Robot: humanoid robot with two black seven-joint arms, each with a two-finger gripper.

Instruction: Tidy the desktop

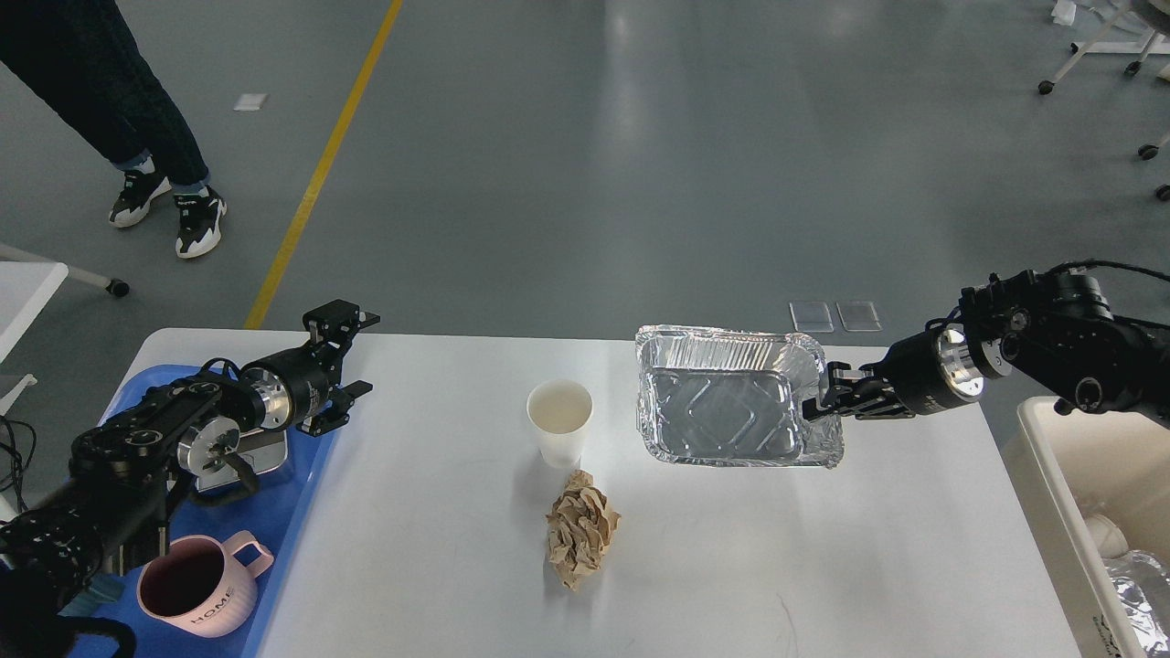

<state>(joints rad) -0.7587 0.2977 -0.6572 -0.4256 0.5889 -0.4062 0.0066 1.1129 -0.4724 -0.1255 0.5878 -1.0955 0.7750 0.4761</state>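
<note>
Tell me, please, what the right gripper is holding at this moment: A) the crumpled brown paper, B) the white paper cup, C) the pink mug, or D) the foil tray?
D: the right gripper is closed on the right rim of the foil tray, while the paper cup and crumpled paper rest untouched on the desktop.

Lab hall; grey floor [640,164], yellow line [320,174]

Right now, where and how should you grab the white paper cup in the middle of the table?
Probably grip the white paper cup across its side wall just below the rim, coming in level from the left with the left gripper, which is open and free. The cup stands upright and open-topped, and the crumpled brown paper lies close on its near side.
</note>
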